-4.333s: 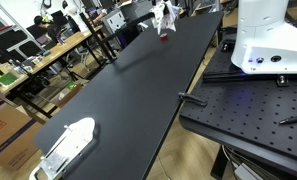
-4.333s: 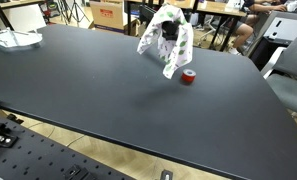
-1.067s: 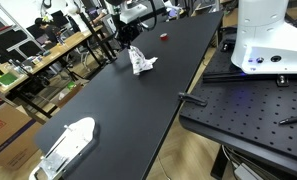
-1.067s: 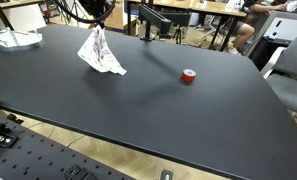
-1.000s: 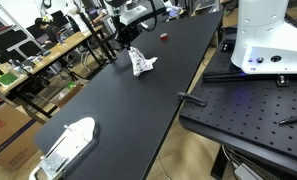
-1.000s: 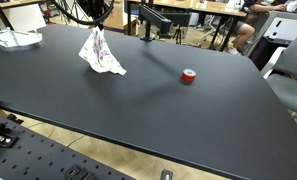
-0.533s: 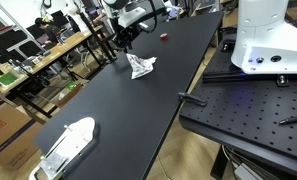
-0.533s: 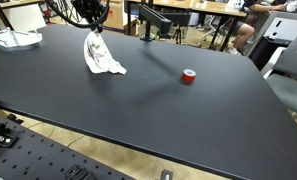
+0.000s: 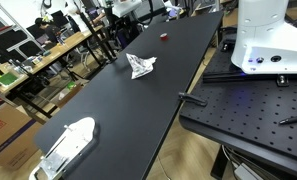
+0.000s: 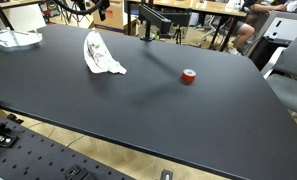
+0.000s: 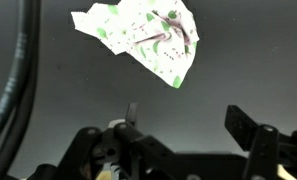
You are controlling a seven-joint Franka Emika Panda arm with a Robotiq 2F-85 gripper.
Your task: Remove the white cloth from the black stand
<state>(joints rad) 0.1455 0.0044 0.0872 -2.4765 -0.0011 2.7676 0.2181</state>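
1. Lab room with workbenches behind; long black table (image 10: 188, 120) fills both exterior views.
2. Far left of the cloth, at the table edge: a white object (image 10: 13, 39), well apart from it. Same object sits at the near end of the table in an exterior view (image 9: 68, 143).
3. Cloth (image 10: 101, 55): white with a green and pink print, crumpled, lying on the bare tabletop. It is off the stand and touches nothing else. Also seen mid-table (image 9: 140, 66) and in the upper part of the wrist view (image 11: 143, 38).
4. Right of the cloth, further back: black stand (image 10: 148, 24), upright, bare, well apart from the cloth.
5. Further right of the cloth, nearer the camera than the stand: small red roll (image 10: 188, 76) on the table. In an exterior view (image 9: 163, 37) it lies beyond the cloth.
6. Gripper (image 11: 188, 135): above the cloth and clear of it, jaws spread wide, nothing between the fingers (image 11: 131, 115). Cloth is not in contact with either finger.
7. Black cable (image 11: 18, 80) runs down the left edge of the wrist view, left of the cloth.
8. White robot base (image 9: 263, 35) stands far right of the cloth, beside the table.
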